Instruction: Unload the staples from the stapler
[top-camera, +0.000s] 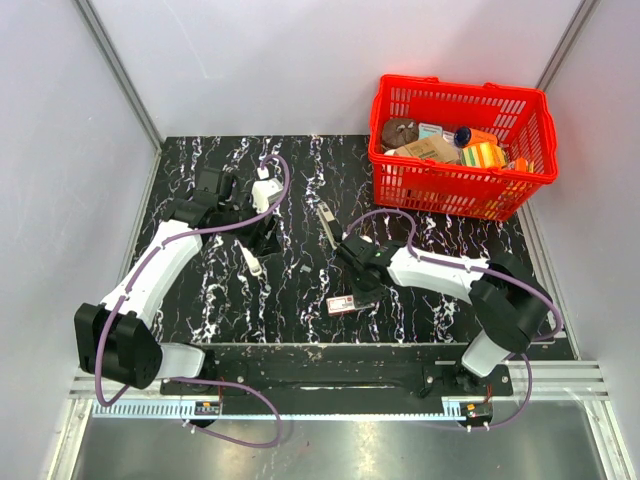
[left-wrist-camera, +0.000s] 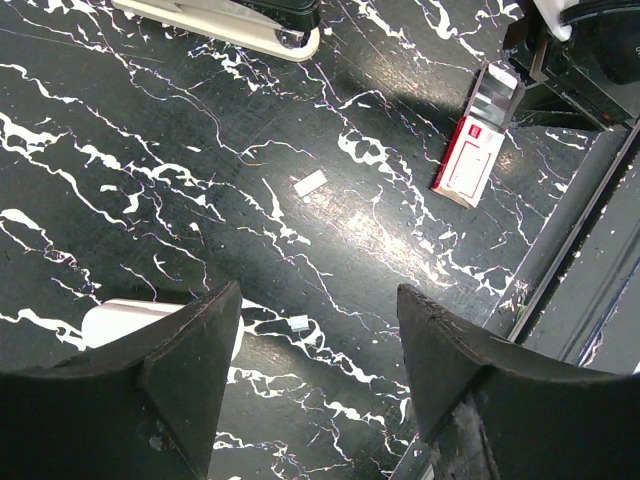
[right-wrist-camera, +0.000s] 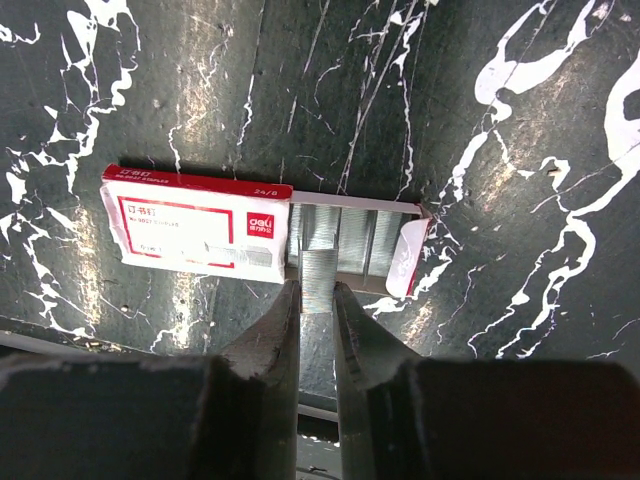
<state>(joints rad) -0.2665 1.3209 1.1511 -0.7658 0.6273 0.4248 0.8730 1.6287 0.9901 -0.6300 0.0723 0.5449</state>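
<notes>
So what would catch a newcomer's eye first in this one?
The red basket full of odds and ends at the far right of the table. Nearer, the right gripper appears to pinch a strip of staples over the slid-open red-and-white box. The stapler lies untouched mid-table, with the left gripper hanging open to its left.

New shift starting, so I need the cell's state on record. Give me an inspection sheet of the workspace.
Surface: black marbled table, loose staple bits.
Job's things: stapler lying mid-table, apart from both grippers.
Clutter: staple box open; white bar; filled red basket far right.
Grippers: left gripper open, empty; right gripper pinching a staple strip at the box.
Cables: purple cables along both arms.
Surroundings: grey walls.
</notes>
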